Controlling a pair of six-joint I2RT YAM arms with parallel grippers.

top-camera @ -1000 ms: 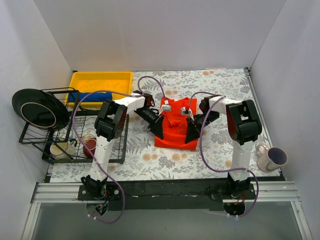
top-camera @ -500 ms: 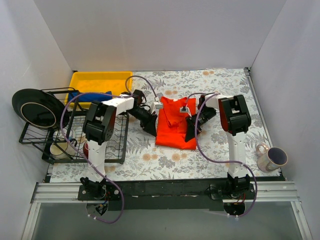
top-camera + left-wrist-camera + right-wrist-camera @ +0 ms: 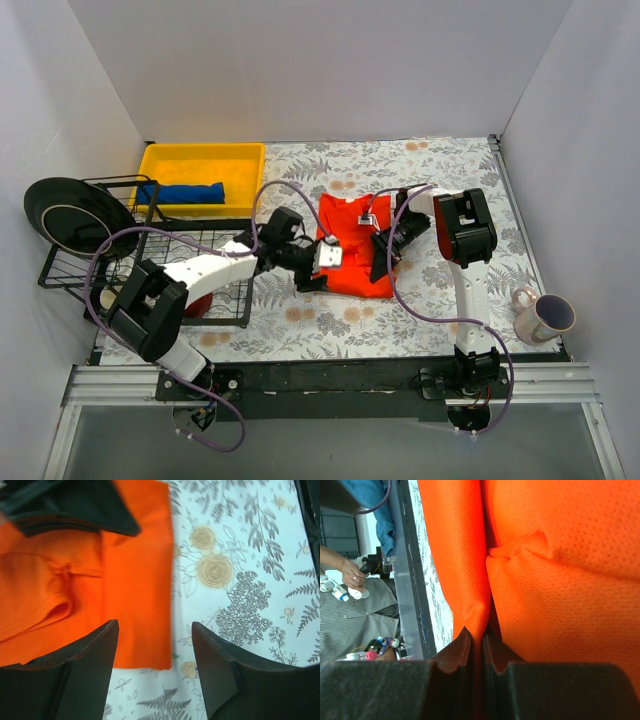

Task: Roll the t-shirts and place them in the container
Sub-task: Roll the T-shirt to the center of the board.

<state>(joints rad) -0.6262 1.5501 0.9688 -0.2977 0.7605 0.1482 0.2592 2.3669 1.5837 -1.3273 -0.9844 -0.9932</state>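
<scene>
Presently, the orange shirt (image 3: 350, 275) is found lying folded on the worktop (image 3: 440, 170), between the two arms. The blue shirt (image 3: 185, 192) is seen bundled in the yellow bin (image 3: 205, 150), well apart from the work.

The right pincer (image 3: 383, 262) is clamped on a thin fold of orange cloth at the shirt's right side; in the wrist view the cloth is seen pinched between closed jaws. The left pincer (image 3: 312, 272) is held with jaws apart at the shirt's lower left edge, nothing being gripped: one finger is over cloth, the other over bare worktop.

Rolling is judged not yet begun on this shirt.

Hazards noted:
- Only a narrow fold is held on the right. It could be pulled free, or the fold dragged open, if the arm is moved briskly.
- A one-sided hold is in place. If the right is moved alone, a skewed roll is to be expected.
- If the left jaws are closed where they stand, only the top layer, or none, may be caught.
</scene>
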